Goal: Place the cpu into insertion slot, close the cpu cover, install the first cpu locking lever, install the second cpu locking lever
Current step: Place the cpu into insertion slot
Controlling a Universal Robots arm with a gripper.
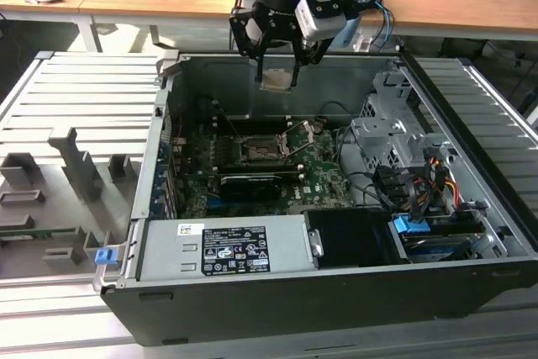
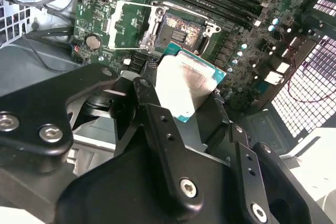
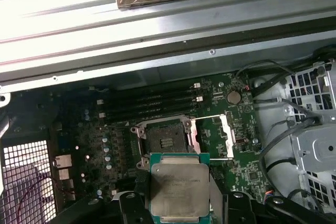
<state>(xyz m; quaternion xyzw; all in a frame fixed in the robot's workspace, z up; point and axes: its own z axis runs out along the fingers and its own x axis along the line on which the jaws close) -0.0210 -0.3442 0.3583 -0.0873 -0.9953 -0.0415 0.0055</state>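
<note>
Gripping the cpu point(image 3: 176, 192) by two opposite edges, the gripper point(image 1: 278, 76) carries it flat, metal face up, in a way that would let it meet the socket squarely. Below and beyond it, well apart, the insertion slot point(image 3: 165, 139) lies bare on the green motherboard point(image 3: 247, 171), because the cpu cover point(image 3: 227, 135) is swung open to one side. Farthest off is the computer case point(image 1: 218, 81) wall.

Noted cpu point(image 3: 177, 182): small flat square, pale silver-grey face, thin green edge; gripped on two opposite sides by claw point(image 3: 178, 203); raised well above the green board, apart from insertion slot point(image 3: 165, 139); slot logged as square black socket, dark centre, silver rim, uncovered and unfilled; cpu cover point(image 3: 224, 137): thin silver frame, cut-out middle, swung open just beside the socket.
</note>
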